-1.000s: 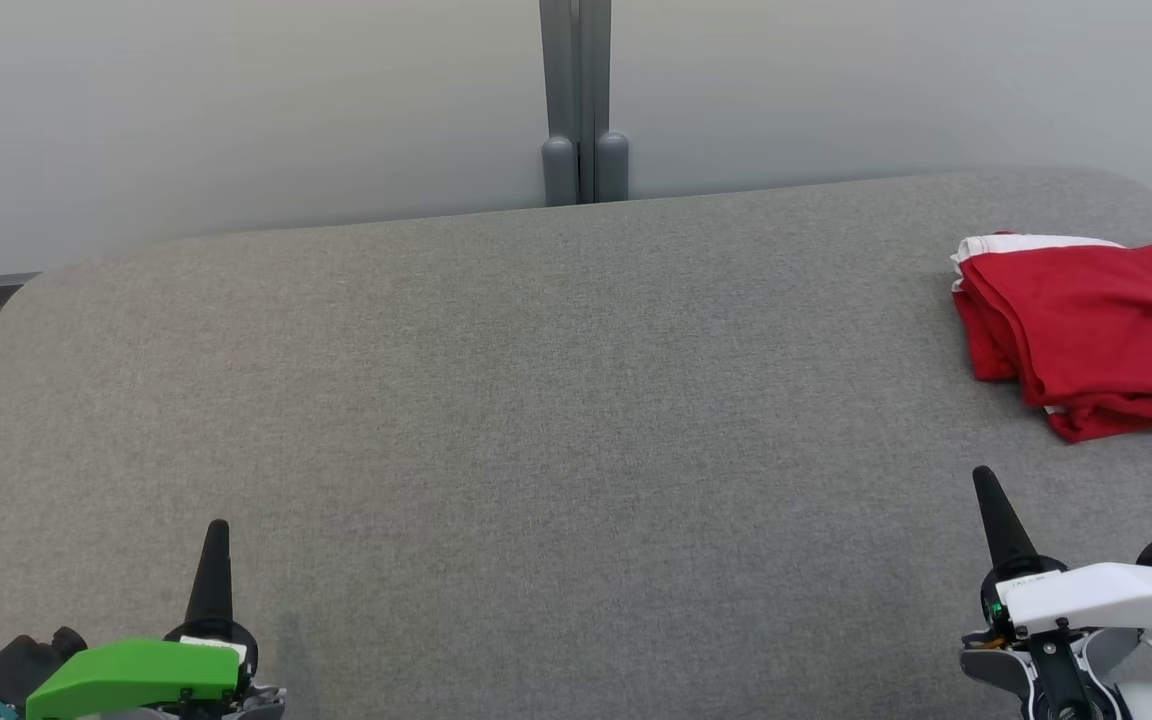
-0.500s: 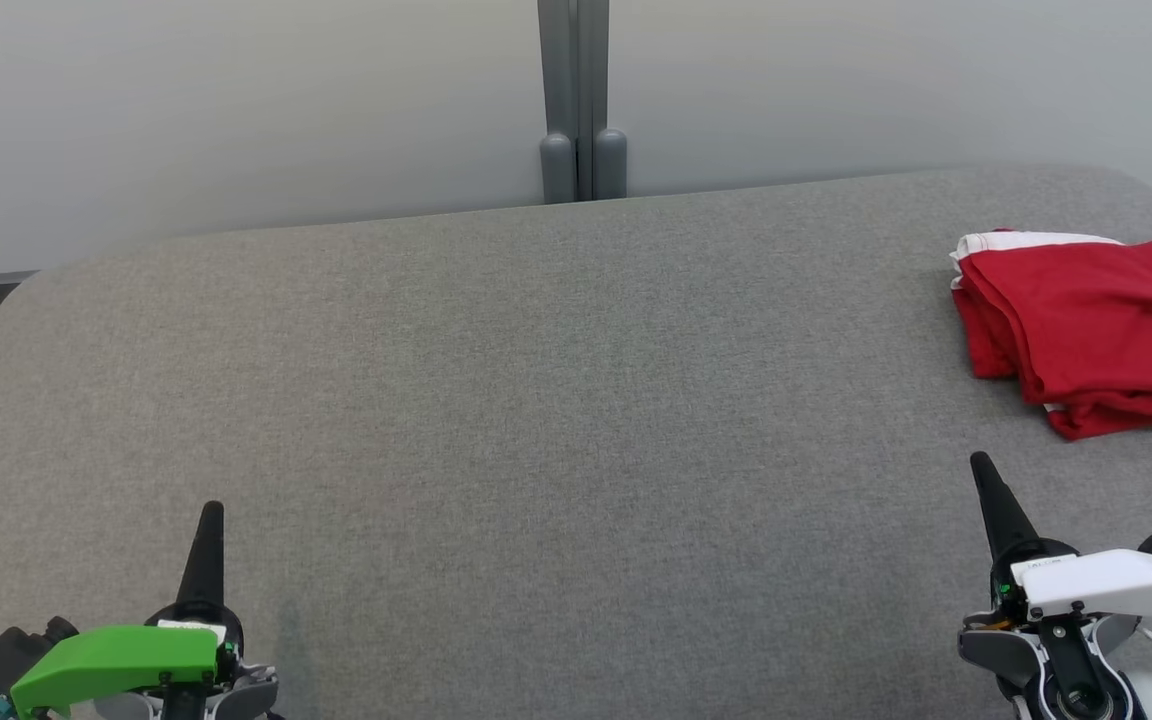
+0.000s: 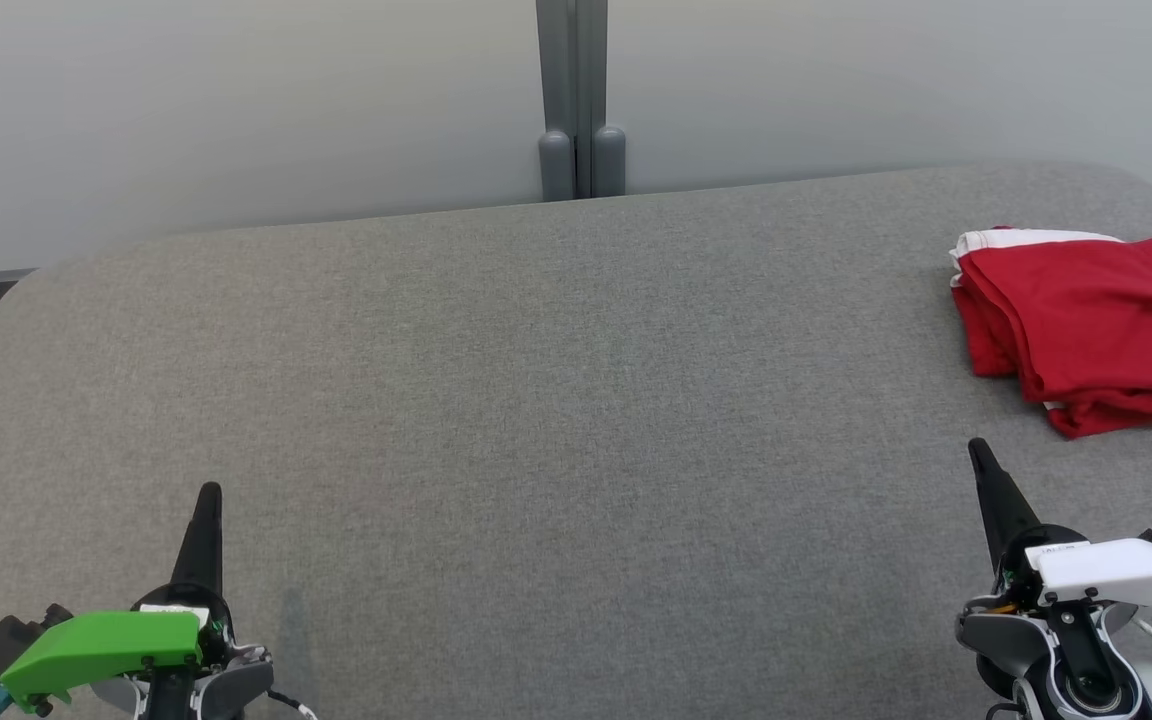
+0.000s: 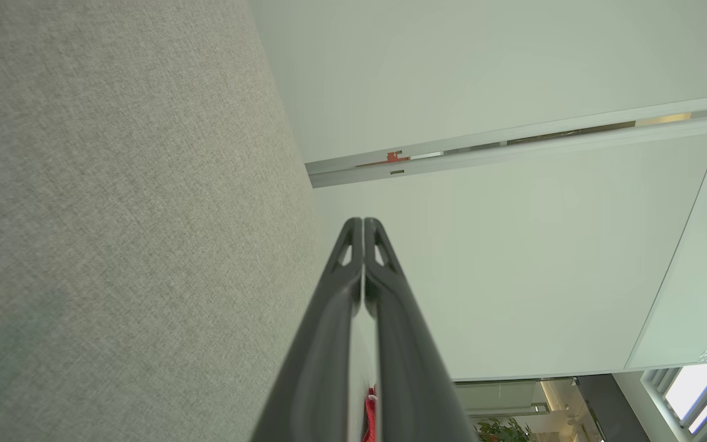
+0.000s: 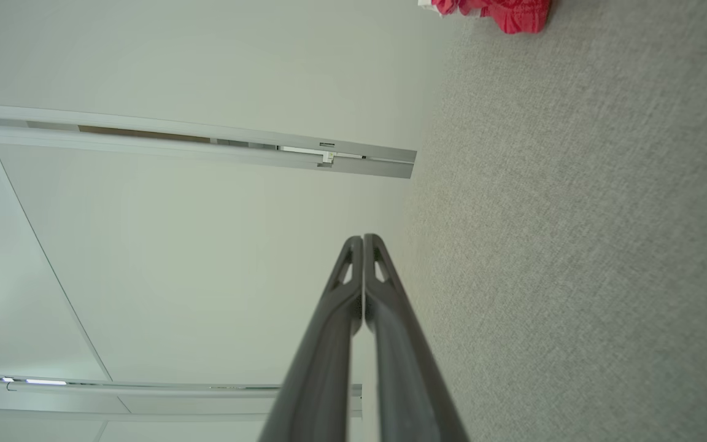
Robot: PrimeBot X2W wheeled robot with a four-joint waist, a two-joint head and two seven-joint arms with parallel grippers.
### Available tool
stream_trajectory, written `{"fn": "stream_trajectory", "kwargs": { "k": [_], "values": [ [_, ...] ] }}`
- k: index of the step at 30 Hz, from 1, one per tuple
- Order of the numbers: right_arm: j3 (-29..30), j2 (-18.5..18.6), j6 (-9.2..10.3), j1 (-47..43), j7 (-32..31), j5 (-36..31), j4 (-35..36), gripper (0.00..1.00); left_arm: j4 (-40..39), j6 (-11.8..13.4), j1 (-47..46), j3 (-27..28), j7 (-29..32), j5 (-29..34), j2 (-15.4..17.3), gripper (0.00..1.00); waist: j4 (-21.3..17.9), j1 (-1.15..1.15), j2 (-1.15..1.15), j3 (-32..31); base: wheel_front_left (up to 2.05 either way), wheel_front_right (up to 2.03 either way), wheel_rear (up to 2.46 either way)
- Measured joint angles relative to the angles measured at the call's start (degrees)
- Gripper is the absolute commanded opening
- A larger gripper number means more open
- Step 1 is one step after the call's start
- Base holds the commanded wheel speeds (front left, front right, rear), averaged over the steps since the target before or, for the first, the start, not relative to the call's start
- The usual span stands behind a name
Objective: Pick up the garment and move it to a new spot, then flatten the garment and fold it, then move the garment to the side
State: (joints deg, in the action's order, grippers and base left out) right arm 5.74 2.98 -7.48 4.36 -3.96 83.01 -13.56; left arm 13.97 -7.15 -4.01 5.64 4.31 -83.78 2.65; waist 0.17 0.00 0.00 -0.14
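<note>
Two closed, empty tools low in frame: left end effector point(image 3: 208, 493) and right end effector point(image 3: 977, 448) have crept up the grey counter point(image 3: 576, 400). Folded red garment point(image 3: 1086, 320) stays upper right, untouched; task looks finished.

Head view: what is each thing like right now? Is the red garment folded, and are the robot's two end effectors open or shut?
Red garment: loosely folded in layers, lying at the right edge of the grey table, nothing touching it.
Left end effector: shut, empty, over the table's near left.
Right end effector: shut, empty, just short of the garment, not touching it.
</note>
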Motion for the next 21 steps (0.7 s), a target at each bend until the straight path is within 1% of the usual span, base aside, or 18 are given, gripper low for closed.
{"fn": "stream_trajectory", "kwargs": {
  "k": [21],
  "values": [
    [0.46, 0.01, 0.0, 1.53, -2.25, 9.01, -0.38, 0.0, 0.07, -0.16, -1.63, 0.8, 2.16, -8.06, 0.02, 0.0, -0.17, 0.0, 0.0, 0.3, 0.0, 0.0, 0.0]
  ]
}}
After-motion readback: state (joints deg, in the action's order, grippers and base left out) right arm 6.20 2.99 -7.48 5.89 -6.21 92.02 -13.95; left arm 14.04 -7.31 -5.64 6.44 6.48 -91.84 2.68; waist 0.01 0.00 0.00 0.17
